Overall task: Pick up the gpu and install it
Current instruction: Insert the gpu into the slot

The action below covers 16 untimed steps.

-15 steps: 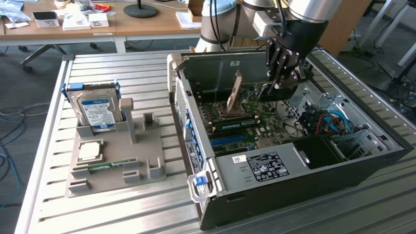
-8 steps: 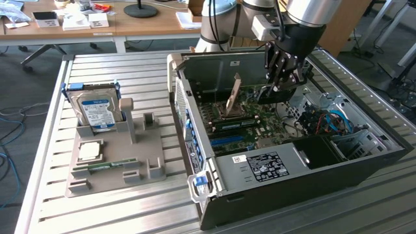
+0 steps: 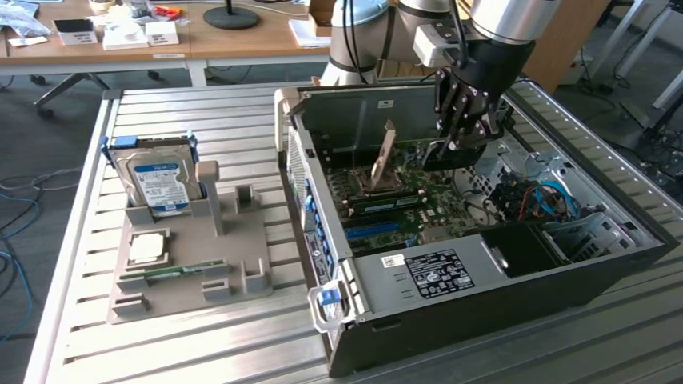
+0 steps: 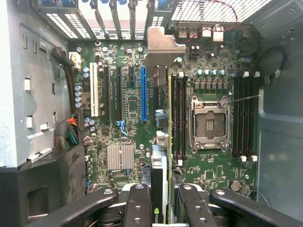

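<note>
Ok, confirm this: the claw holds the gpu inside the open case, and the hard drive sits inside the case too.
Not quite. The exterior view shows the hard drive standing in the grey holder on the table, outside the case. The claw does hold the gpu inside the open case.

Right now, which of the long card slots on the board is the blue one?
The blue slot is the one near the card in the hand. The black slots and the white slot lie farther off.
</note>
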{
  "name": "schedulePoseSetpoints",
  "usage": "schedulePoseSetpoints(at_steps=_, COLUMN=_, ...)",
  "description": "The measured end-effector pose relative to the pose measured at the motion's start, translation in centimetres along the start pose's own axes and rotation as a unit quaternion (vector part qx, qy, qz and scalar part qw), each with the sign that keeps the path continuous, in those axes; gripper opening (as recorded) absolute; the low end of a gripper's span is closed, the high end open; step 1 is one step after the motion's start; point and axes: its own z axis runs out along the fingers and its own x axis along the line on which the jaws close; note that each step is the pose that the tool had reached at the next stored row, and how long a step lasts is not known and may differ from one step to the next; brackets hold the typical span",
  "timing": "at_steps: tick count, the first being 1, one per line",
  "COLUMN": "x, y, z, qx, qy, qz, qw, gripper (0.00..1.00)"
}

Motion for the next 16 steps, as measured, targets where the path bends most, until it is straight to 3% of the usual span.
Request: schedulePoseSetpoints(at_steps=16, x=0.06, y=0.11, z=0.68, qx=0.0, qy=0.0002, qz=0.0, qw=1.0, gripper=0.27)
